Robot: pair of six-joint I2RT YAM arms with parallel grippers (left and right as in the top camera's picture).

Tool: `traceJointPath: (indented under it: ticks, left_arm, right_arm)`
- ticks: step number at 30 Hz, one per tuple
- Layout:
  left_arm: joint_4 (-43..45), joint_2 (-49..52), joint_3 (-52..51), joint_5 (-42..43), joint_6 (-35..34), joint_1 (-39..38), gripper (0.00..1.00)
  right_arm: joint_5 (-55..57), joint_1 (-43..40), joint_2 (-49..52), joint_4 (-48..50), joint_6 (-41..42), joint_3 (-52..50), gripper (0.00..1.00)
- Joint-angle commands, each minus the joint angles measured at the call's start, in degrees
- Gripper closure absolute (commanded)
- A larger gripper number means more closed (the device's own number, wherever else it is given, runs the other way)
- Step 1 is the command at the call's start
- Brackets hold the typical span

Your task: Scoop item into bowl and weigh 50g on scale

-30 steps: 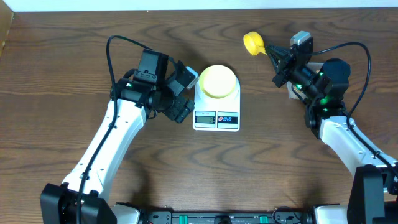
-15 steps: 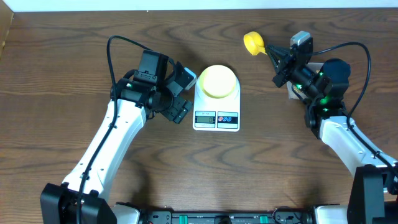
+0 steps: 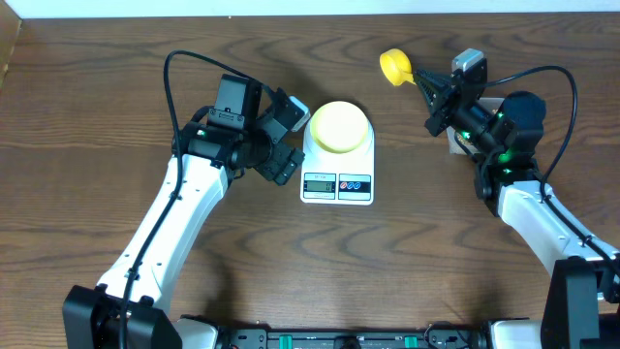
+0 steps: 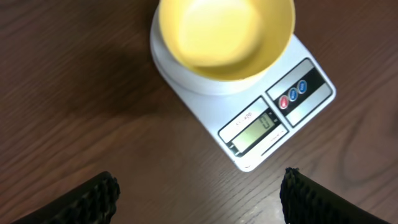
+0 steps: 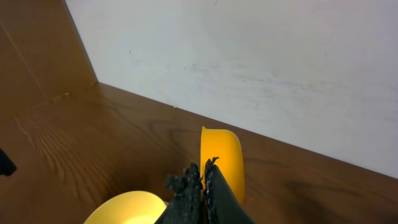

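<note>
**A:** Checking on the bowl (image 3: 339, 126). Looking small, round, pale yellow, smooth all over. Sitting right on the round platform of the white scale (image 3: 337, 167), roughly matching it in width.

**B:** Seeing the same from the left wrist view. Showing only bare yellow surface inside that bowl. Also spotting a grey LCD (image 4: 252, 130) plus a red and two blue buttons (image 4: 292, 94) along the scale's near edge. Not managing to read the digits for sure.

**A:** Placing that scale about midway across the brown wooden table (image 3: 87, 107), between the two arms.

**B:** Yep. Hovering the left gripper (image 3: 288, 141) just beside the scale's left side, black fingers (image 4: 93, 196) spread wide, touching neither scale nor bowl.

**A:** And pinching the handle of a yellow scoop (image 3: 394, 66) in the right gripper (image 3: 429, 89), jaws squeezed narrow around it. Sitting off to the right of the bowl, toward the table's far edge, well apart. Not able to tell what's inside that scoop.
</note>
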Motion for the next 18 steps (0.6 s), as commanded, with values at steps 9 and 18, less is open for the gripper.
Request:
traceJointPath:
  ticks: [9, 18]
  left_arm:
    - [0.00, -0.24, -0.66, 6.62, 0.46, 0.24, 0.15]
    - [0.00, -0.24, -0.66, 6.56, 0.44, 0.24, 0.15]
  right_arm:
    - [0.31, -0.39, 0.11, 0.02, -0.87, 1.11, 0.99]
    - [0.31, -0.42, 0.11, 0.00, -0.50, 1.11, 0.99]
